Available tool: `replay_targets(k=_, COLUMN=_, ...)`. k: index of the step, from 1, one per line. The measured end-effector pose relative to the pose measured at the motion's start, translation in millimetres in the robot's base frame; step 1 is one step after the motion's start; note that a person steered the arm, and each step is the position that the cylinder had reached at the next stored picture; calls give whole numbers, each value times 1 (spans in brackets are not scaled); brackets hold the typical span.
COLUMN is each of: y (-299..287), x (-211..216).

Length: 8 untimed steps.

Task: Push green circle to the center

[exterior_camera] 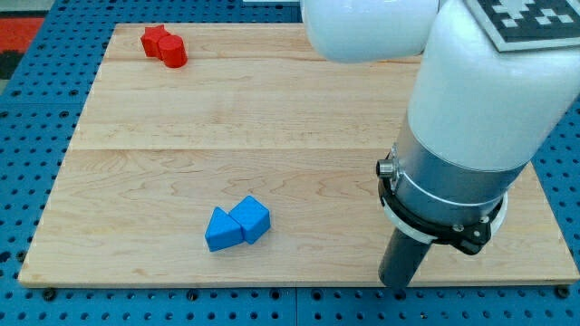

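Observation:
No green circle shows anywhere in the camera view; the arm's white body hides the board's right side. My tip (pixel 396 284) is at the end of the dark rod, near the board's bottom edge at the view's lower right. Two blue blocks sit touching at the lower middle: a blue triangular block (pixel 221 230) on the left and a blue cube-like block (pixel 251 218) on the right. They lie well left of my tip. Two red blocks sit touching at the top left: a red star-like block (pixel 155 39) and a red cylinder (pixel 173 50).
The wooden board (pixel 272 118) lies on a blue pegboard table (pixel 36 109). The arm's white and grey body (pixel 471 118) covers the board's right part and top right corner.

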<state>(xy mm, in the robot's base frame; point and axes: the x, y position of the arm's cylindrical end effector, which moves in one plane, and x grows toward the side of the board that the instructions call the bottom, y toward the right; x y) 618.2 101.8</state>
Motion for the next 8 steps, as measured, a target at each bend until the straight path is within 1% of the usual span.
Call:
replay_targets(k=3, y=3, x=-1)
replay_targets(k=5, y=83, x=-14)
replay_targets(k=6, y=69, x=-45)
replay_targets(k=7, y=61, x=-60)
replay_targets(k=8, y=67, x=-85)
